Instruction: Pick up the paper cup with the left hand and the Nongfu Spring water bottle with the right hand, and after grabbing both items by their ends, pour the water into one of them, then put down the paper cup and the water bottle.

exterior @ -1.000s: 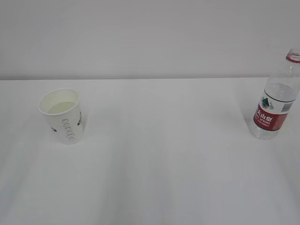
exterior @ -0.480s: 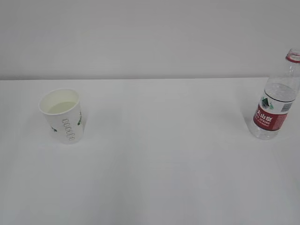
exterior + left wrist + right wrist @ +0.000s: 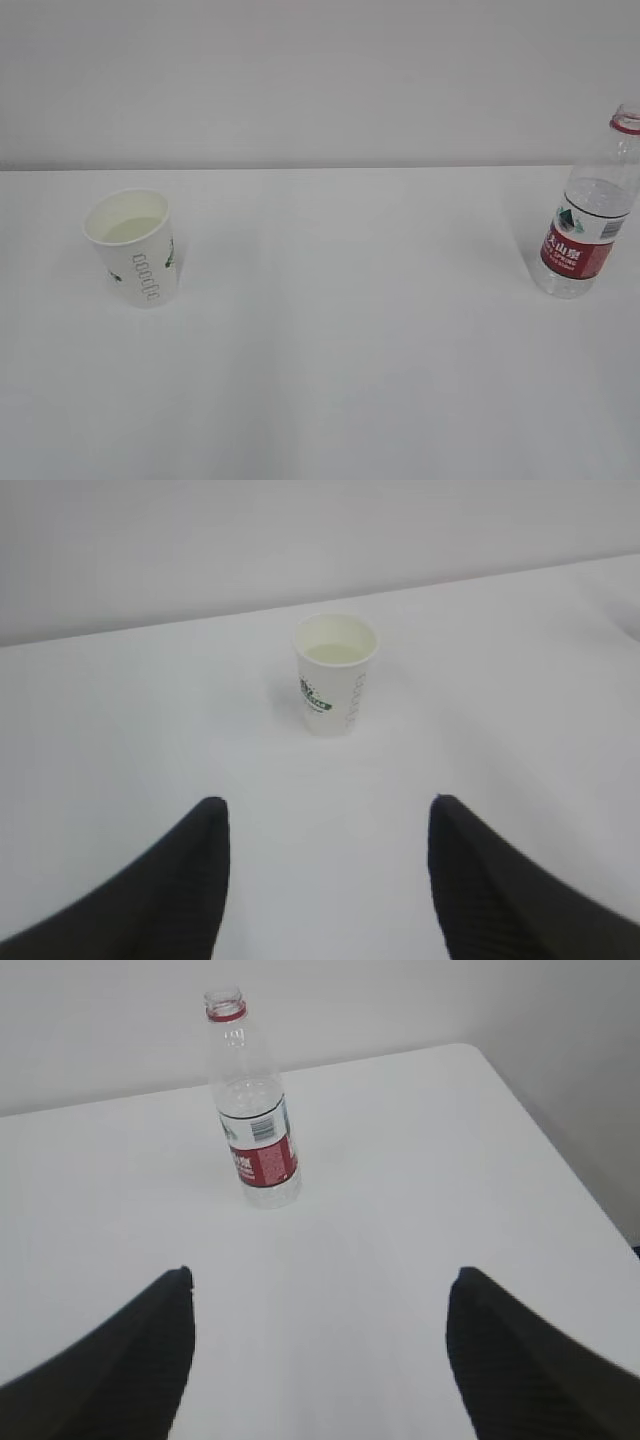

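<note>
White desk (image 3: 350,350) all over in the exterior view, with the paper cup (image 3: 134,246) upright at the left and the Nongfu Spring water bottle (image 3: 590,208) upright at the far right, well apart. No arms in this shot.

Left wrist view: the left hand (image 3: 325,875) has its gripper spread wide with nothing in it, the cup (image 3: 334,674) straight ahead and apart from it. Thin paper probably crushes easily, so a soft squeeze low on the wall looks safest, especially since there seems to be liquid inside.

Right wrist view: the right hand (image 3: 320,1350) gripper is wide open and empty too, bottle (image 3: 252,1105) ahead, uncapped. Ribbed plastic looks light and a bit slippery, so grab near the base. The desk's right edge (image 3: 560,1170) is close by, otherwise loads of room.
</note>
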Motion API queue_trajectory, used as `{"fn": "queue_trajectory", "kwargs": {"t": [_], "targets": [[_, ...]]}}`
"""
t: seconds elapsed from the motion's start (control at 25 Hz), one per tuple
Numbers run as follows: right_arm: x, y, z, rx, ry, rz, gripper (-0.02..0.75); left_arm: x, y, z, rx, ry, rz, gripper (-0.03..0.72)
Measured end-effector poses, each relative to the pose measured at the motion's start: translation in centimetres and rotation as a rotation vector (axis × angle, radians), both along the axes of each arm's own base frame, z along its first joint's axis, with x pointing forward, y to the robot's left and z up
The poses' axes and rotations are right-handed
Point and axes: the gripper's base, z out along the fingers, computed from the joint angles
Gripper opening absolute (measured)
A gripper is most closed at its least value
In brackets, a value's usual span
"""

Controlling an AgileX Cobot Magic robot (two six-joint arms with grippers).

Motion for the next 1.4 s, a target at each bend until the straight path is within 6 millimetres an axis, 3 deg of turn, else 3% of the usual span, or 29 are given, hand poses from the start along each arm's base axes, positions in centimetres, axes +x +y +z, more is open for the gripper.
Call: {"fn": "queue_trajectory", "kwargs": {"t": [0.72,1.4], "targets": [[0.8,0.3,-2.4,0.019,0.142,0.028,0.586,0.8,-0.5,-2.9,0.039,0.156,-0.011,0.454],[1.4,-0.1,-3.4,-0.031,0.167,0.009,0.551,1.4,-0.8,-3.7,0.043,0.162,-0.012,0.453]]}}
